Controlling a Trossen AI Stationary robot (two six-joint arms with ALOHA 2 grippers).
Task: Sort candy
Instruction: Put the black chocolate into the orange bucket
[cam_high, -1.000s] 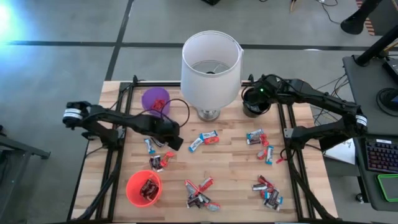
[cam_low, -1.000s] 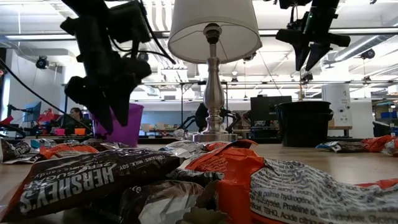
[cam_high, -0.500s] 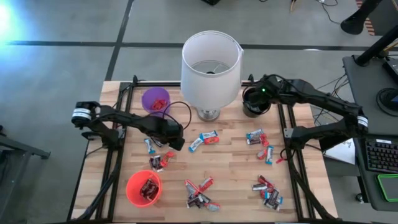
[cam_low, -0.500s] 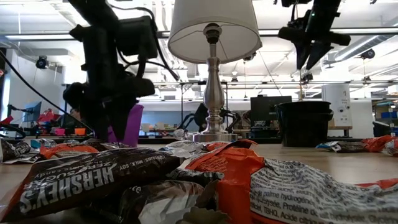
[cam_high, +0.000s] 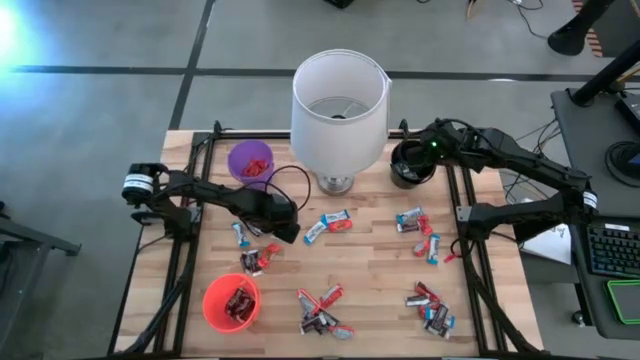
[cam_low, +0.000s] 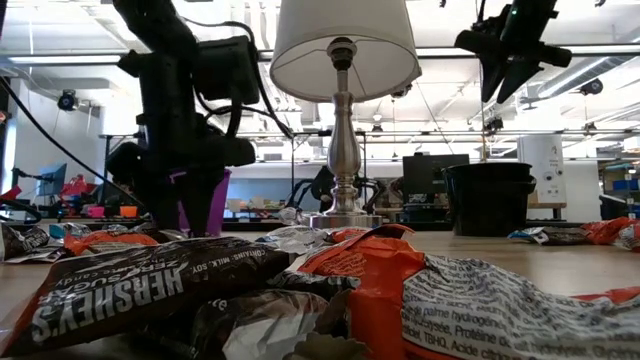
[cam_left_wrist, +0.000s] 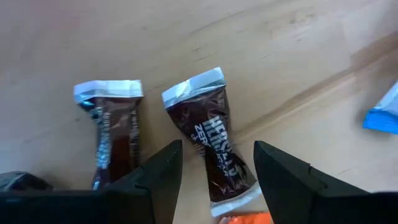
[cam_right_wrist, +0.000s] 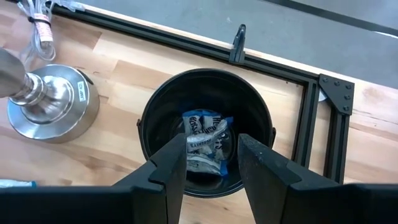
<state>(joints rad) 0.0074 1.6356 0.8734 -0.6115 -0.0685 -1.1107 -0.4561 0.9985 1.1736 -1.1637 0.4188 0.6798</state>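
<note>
Candy in red, blue-and-white and dark brown wrappers lies in loose groups on the wooden table (cam_high: 370, 260). My left gripper (cam_left_wrist: 217, 180) points down, open, close above the table. Its fingers stand on either side of a dark brown candy bar (cam_left_wrist: 214, 146) without touching it; a second brown bar (cam_left_wrist: 115, 140) lies beside it. In the high view this gripper (cam_high: 280, 232) is just above the candy cluster (cam_high: 255, 260). My right gripper (cam_right_wrist: 211, 174) hangs open, with nothing in it, high over the black cup (cam_right_wrist: 208, 121), which holds blue-and-white candy (cam_right_wrist: 204, 143).
A lamp with a white shade (cam_high: 338, 100) stands at the far middle, its metal base (cam_right_wrist: 53, 102) beside the black cup. A purple cup (cam_high: 250, 162) with red candy is at the far left, a red cup (cam_high: 231, 302) with dark candy at the near left. Black frame rails (cam_high: 185, 260) line both sides.
My left gripper has sunk toward the table, onto the candy cluster near the purple cup, and has stayed open. The candy has not moved.
</note>
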